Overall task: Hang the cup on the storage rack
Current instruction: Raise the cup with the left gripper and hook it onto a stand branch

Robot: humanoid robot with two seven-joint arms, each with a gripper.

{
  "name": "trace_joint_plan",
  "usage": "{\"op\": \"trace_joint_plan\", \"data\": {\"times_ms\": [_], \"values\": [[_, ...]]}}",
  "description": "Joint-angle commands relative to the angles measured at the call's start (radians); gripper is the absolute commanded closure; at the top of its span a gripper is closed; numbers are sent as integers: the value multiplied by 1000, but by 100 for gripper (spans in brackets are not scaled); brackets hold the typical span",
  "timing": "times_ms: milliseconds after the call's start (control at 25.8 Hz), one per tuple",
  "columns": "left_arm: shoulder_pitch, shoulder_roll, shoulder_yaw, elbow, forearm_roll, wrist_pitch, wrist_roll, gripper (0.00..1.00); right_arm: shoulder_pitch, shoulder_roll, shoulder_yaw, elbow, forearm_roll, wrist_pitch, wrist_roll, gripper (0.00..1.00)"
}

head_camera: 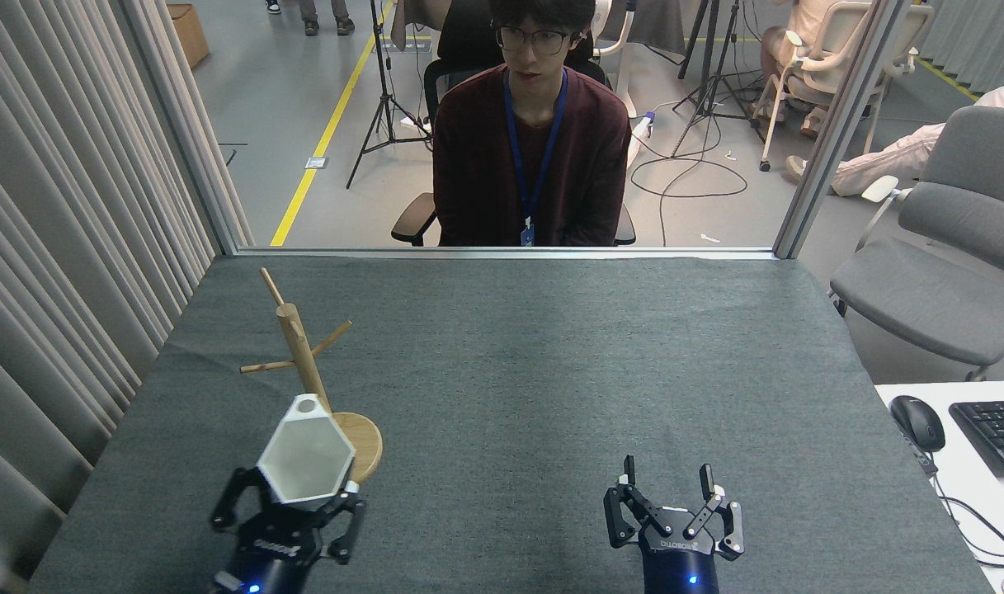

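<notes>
My left gripper [297, 493] is shut on the white hexagonal cup [305, 451], held mouth-up at the table's front left; the cup's pierced tab points toward the rack. The cup covers part of the round base of the wooden storage rack [300, 353], whose post and thin pegs rise just behind it. My right gripper [667, 478] stands open and empty at the front right, well away from the cup.
A dark grey cloth covers the table [551, 355]. A person in a maroon top sits behind the far edge [528, 157]. Curtains hang along the left side. A mouse [916, 421] and keyboard [996, 433] lie on a white desk at right.
</notes>
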Motion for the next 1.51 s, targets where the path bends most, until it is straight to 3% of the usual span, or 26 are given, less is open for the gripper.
{"op": "trace_joint_plan", "data": {"times_ms": [0, 233, 310, 582, 1125, 1203, 1280, 1319, 1474], "values": [[29, 39, 132, -30, -18, 9, 15, 45, 2, -16, -2, 1, 7, 0, 1, 2], [-115, 51, 204, 145, -377, 89, 22, 44, 2, -16, -2, 2, 7, 0, 3, 2], [-153, 45, 204, 188, -443, 107, 22, 44, 2, -18, -2, 2, 7, 0, 3, 2], [-244, 2, 201, 271, -532, 114, 21, 44, 0, -18, -5, 14, 4, -2, 1, 2], [-279, -41, 174, 349, -581, 133, 24, 39, -13, -19, -8, 43, 0, -3, -2, 2], [-291, -55, 168, 356, -595, 133, 24, 31, -13, -19, -8, 45, -2, -3, -2, 2], [-299, -67, 166, 356, -595, 133, 25, 8, -15, -19, -9, 45, -3, -3, -2, 2], [-307, -72, 166, 356, -595, 130, 25, 1, -15, -19, -9, 47, -3, -3, -3, 2], [-314, -75, 166, 346, -593, 123, 31, 1, -15, -19, -9, 47, -5, -3, -5, 2]]}}
